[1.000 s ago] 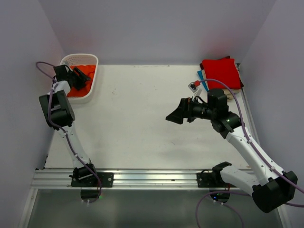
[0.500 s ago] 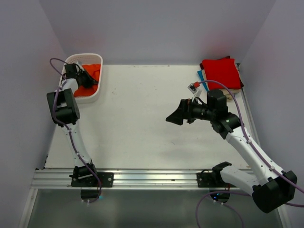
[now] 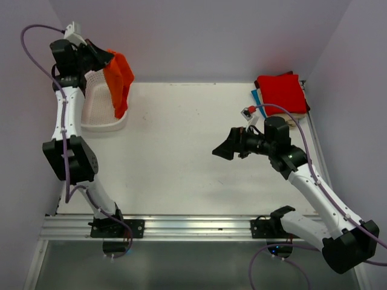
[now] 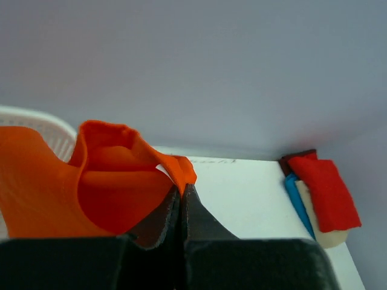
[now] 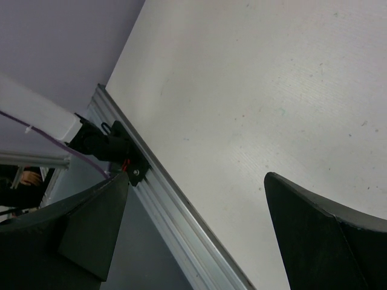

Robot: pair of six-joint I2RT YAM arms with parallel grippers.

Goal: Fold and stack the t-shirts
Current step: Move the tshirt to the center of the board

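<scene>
At the far left corner of the desk [image 3: 181, 163], we see the left arm reaching up high, with the left fingers [image 4: 181, 205] pressed together on a fold of the orange shirt [image 3: 119, 81]. The shirt hangs bunched from that pinch, above the right side of the white basket [image 3: 91, 121]. Its lower end droops to about the level of the basket's right rim in the top view. We cannot tell whether the cloth touches the rim. In the left wrist view the orange cloth [image 4: 103, 193] spreads left from the closed tips, and the mesh wall [image 4: 42, 124] shows behind it.

At the far right corner sits a stack of folded shirts. The red shirt [image 3: 281, 92] lies on top, with an edge of the blue shirt [image 3: 256, 96] showing on its left and a strip of the beige shirt [image 3: 293, 122] at its near side.

Between the middle of the desk and its right edge, the right fingers [image 3: 221, 150] hover, pointing left and spread wide apart, gripping nothing. In the right wrist view, bare desk and the metal rail [image 5: 175, 211] along the near edge show between the 2 fingers.
</scene>
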